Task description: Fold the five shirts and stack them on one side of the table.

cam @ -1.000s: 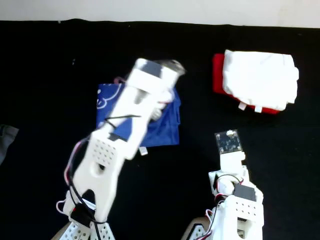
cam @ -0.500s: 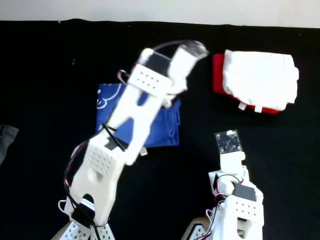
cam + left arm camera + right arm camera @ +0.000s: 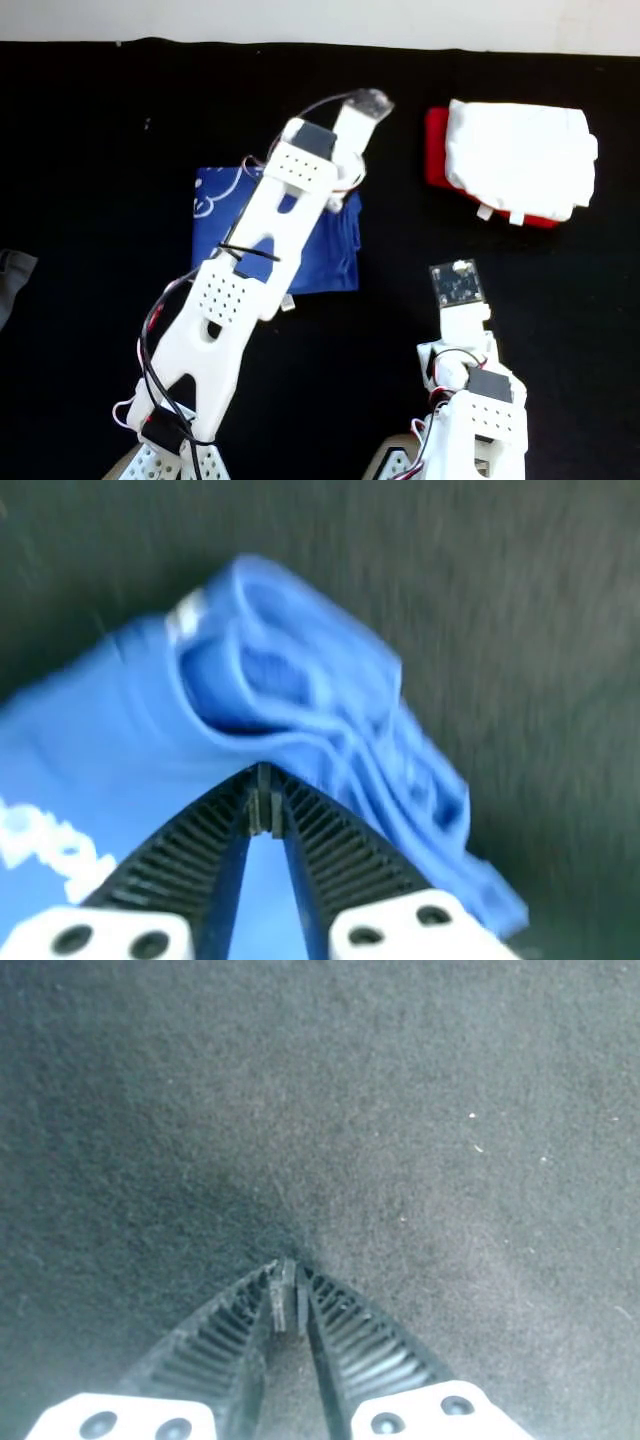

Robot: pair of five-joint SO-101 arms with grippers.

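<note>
A folded blue shirt (image 3: 325, 250) with white print lies flat on the black table, left of the middle. My left arm (image 3: 270, 240) stretches across it, its wrist near the shirt's far right corner. In the left wrist view my left gripper (image 3: 262, 805) is shut, tips together just over the blue shirt (image 3: 300, 700), whose edge is bunched in folds. A folded white shirt (image 3: 520, 155) rests on a folded red shirt (image 3: 435, 150) at the far right. My right gripper (image 3: 288, 1295) is shut over bare black cloth, near the front.
A grey piece of cloth (image 3: 12, 275) pokes in at the table's left edge. The right arm (image 3: 465, 400) stands at the front right. The table's far edge meets a pale wall (image 3: 320, 20).
My left arm swung its wrist out to the far right corner of the blue shirt, then drew back slightly. The shirt stayed flat in place. The right arm kept still.
</note>
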